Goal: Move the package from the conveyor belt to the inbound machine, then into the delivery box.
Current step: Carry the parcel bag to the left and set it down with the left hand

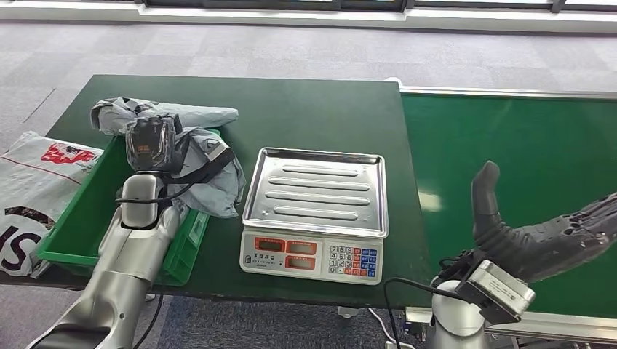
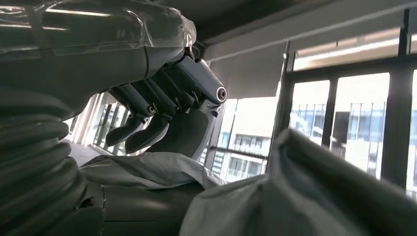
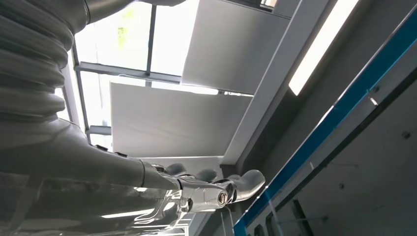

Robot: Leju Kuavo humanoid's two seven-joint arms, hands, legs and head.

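Your left hand (image 1: 153, 144) sits over the grey package (image 1: 190, 149) lying in the green delivery box (image 1: 73, 225), fingers curled and gripping it, while your right hand (image 1: 542, 233) hovers spread and empty over the conveyor belt (image 1: 538, 138), beside the scale (image 1: 316, 211).

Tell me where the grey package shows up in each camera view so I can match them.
Head view: grey package at left, lying over the green box, under the left hand.
Left wrist view: crumpled grey plastic across the lower picture, below the hand's fingers.
Right wrist view: not in it.
Shared landmark: the left hand.
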